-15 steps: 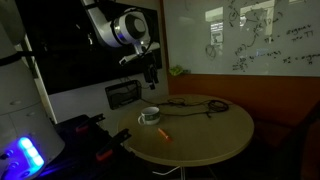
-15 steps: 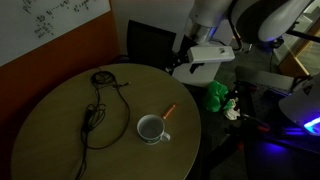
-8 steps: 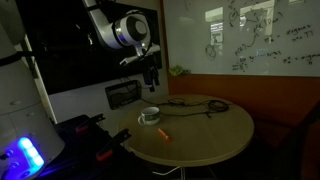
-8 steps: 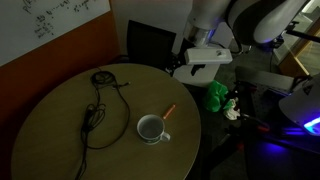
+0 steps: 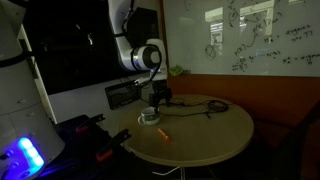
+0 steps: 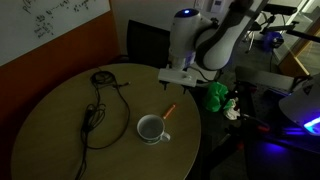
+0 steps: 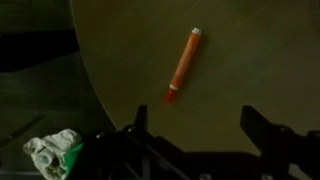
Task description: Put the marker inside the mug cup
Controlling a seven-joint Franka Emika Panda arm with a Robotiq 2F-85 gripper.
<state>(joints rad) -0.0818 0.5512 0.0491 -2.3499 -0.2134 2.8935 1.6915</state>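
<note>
The orange-red marker (image 7: 184, 66) lies flat on the round wooden table (image 5: 205, 130), apart from the mug; it shows in both exterior views (image 5: 163, 133) (image 6: 169, 111). The small white mug cup (image 6: 151, 128) with a white inside stands upright next to it near the table's edge, and it also shows in an exterior view (image 5: 149, 116). My gripper (image 7: 200, 125) is open and empty, hanging above the table with the marker just ahead of its fingertips. In the exterior views the gripper (image 5: 157, 96) (image 6: 178, 77) hovers above the table edge near the mug.
A black coiled cable (image 6: 100, 100) lies across the table away from the mug. A green and white crumpled thing (image 7: 50, 152) lies off the table's edge below; it also shows in an exterior view (image 6: 217, 95). A whiteboard (image 5: 255, 40) covers the wall behind.
The arm has swung down from high above to just over the table edge near the marker and mug. Marker, mug and cable have not moved.
</note>
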